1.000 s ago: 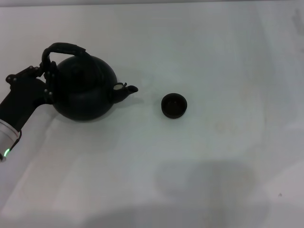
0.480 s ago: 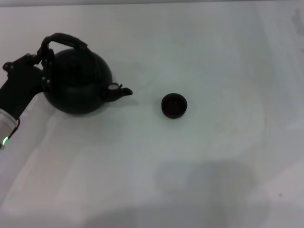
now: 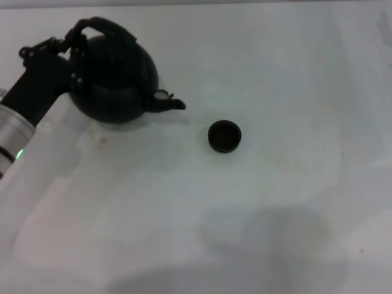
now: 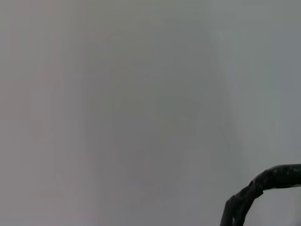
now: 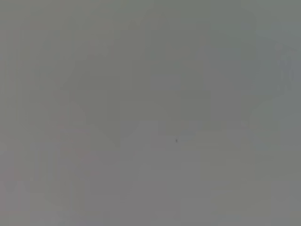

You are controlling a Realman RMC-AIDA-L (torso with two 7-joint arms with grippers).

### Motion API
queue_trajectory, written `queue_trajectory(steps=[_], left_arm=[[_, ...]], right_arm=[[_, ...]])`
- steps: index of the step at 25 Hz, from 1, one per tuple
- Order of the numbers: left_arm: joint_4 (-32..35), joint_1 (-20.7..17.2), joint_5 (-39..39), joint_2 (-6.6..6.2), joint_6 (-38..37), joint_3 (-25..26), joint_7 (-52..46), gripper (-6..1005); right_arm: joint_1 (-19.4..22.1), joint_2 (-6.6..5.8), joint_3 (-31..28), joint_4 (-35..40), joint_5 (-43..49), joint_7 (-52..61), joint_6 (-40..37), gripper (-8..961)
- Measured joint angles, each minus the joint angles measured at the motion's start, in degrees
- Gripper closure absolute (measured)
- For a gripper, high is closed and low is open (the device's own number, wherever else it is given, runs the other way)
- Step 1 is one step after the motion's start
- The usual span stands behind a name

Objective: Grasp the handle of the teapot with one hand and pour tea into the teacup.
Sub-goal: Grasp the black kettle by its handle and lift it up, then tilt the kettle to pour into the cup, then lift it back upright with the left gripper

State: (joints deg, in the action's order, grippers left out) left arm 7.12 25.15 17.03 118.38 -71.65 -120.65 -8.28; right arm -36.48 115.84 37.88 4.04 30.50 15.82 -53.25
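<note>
The teapot is round, black and faintly glossy, with a short curved spout that points toward the right edge of the table. Its dark wrapped handle arches over the top. The pot is near the far left corner of the white table, with the spout dipping slightly. The left gripper meets the handle at its left end, and its jaws appear closed on it. In the left wrist view only a dark wrapped arc of the handle shows against the pale surface.

The cup is small, round, dark and without a handle. It stands well apart from the spout, nearer the table's middle.

Half a second ago the teapot sat lower and farther left in the head view. It has since moved toward the far edge and slightly toward the cup, with the arm following. The cup has not moved. The right gripper is out of sight.
</note>
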Motion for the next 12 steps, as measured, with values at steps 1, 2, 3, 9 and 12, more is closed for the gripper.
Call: queue_trajectory(steps=[1,2,3,9,12], left_arm=[[0.0,0.67,-0.2,-0.03,-0.36,-0.17,0.69,886],[0.01,1.0,-0.35,-0.04,-0.52,-0.29,1.06,886],[0.0,1.69,-0.66,-0.06,-0.69,-0.42,2.02,886],[0.32,4.26,-2.16,-0.08,-0.93,-0.47,5.78,886],[0.61,4.91,-3.45,-0.19,-0.95,-0.44,6.7,885]], right_arm=[[0.01,0.0,0.0,0.0,0.0,0.0,0.02,126],[0.01,0.0,0.0,0.0,0.0,0.0,0.03,126],[0.01,0.0,0.0,0.0,0.0,0.0,0.07,126],[0.03,0.0,0.0,0.0,0.0,0.0,0.59,126],[0.25,0.01,0.0,0.0,0.0,0.0,0.66,126]])
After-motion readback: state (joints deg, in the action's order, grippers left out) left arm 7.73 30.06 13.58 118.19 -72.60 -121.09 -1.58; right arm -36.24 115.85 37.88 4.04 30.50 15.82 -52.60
